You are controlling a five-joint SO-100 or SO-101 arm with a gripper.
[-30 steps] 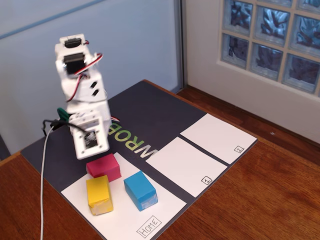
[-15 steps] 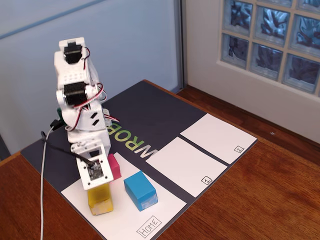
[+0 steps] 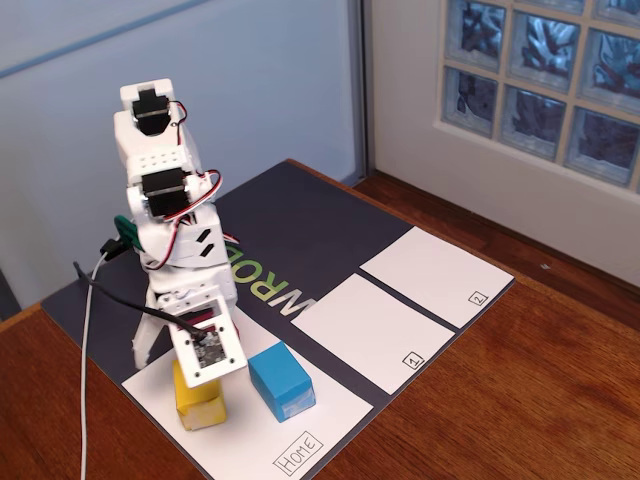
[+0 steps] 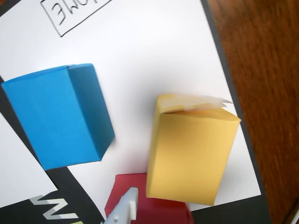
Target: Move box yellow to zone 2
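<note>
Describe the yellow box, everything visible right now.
The yellow box is a small rectangular block that looks paper-wrapped, with a pale folded flap at one end. It rests on the white HOME panel, near that sheet's edge. In the wrist view the blue box sits apart beside it, and the pink box lies at its far end, contact unclear. The gripper is above it, not clamped on it.

The fixed view looks down obliquely from high across the whole dark mat (image 3: 320, 225); the wrist view hangs close above (lens downward), sharing the white HOME-marked paper panel (image 3: 330, 412) (image 4: 154, 42).
</note>
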